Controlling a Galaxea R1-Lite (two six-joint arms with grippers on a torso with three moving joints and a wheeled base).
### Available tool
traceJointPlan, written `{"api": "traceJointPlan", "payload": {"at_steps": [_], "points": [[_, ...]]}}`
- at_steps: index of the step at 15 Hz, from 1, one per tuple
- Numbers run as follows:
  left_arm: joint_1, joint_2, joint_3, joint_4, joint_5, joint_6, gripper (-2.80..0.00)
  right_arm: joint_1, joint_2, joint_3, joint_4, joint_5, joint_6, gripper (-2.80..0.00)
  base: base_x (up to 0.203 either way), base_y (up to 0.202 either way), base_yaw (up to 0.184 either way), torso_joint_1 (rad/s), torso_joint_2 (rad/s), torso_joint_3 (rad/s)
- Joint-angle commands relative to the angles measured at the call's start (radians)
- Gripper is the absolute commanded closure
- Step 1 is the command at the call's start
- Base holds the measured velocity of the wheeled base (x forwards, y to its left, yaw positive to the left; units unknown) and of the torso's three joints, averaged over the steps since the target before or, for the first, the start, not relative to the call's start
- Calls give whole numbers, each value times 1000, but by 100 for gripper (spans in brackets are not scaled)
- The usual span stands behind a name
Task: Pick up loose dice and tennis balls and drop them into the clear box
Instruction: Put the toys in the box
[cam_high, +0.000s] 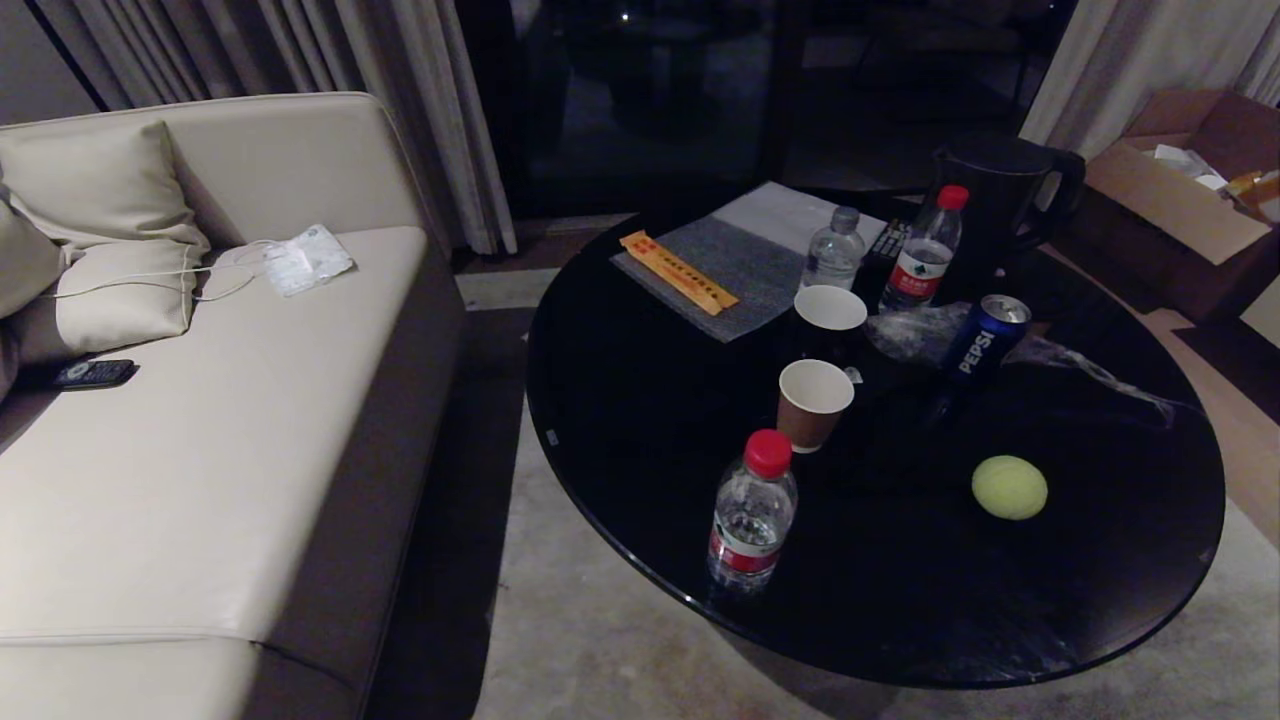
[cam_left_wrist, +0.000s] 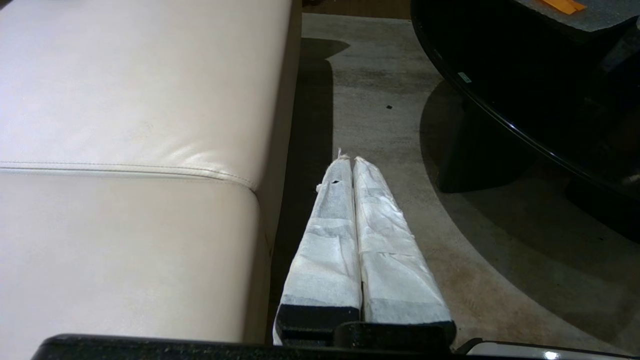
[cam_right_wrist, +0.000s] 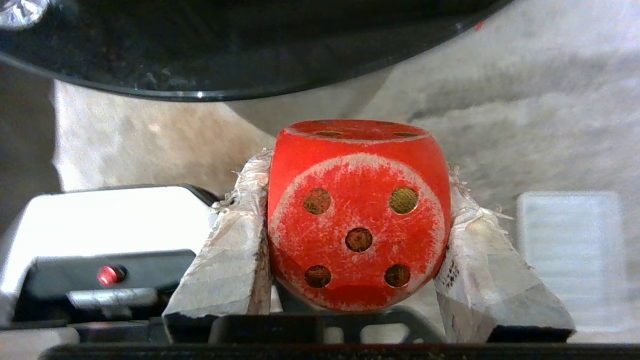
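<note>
Right now your right gripper (cam_right_wrist: 357, 220) is clamped on the red die (cam_right_wrist: 357, 215), one wrapped finger pressed against each side, five-pip face toward the wrist camera, with the round black desk (cam_right_wrist: 240, 55) edge beyond it at 12 o'clock. Your left gripper (cam_left_wrist: 348, 162) hangs over the carpet between sofa (cam_left_wrist: 135, 150) and desk, fingers pressed together on nothing. From the head camera, one tennis ball (cam_high: 1009, 487) sits on the desk at about 4 o'clock from the paper cup (cam_high: 813, 402).
</note>
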Motion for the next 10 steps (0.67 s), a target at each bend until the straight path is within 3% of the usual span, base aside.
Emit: {"api": "traceJointPlan", "payload": {"at_steps": [1, 3, 5, 7, 10], "points": [[0, 2, 2, 0, 1, -1, 0, -6, -114, 85, -102, 3, 22, 0, 0, 0, 0, 0, 0, 0], [0, 2, 2, 0, 1, -1, 0, -6, -115, 149, -195, 74, 12, 0, 0, 0, 0, 0, 0, 0], [0, 2, 2, 0, 1, -1, 0, -17, -117, 185, -244, 78, 3, 0, 0, 0, 0, 0, 0, 0], [0, 2, 2, 0, 1, -1, 0, -77, -162, 190, -250, 86, -29, 0, 0, 0, 0, 0, 0, 0], [0, 2, 2, 0, 1, -1, 0, -91, -329, 193, -251, 94, -43, 0, 0, 0, 0, 0, 0, 0]]}}
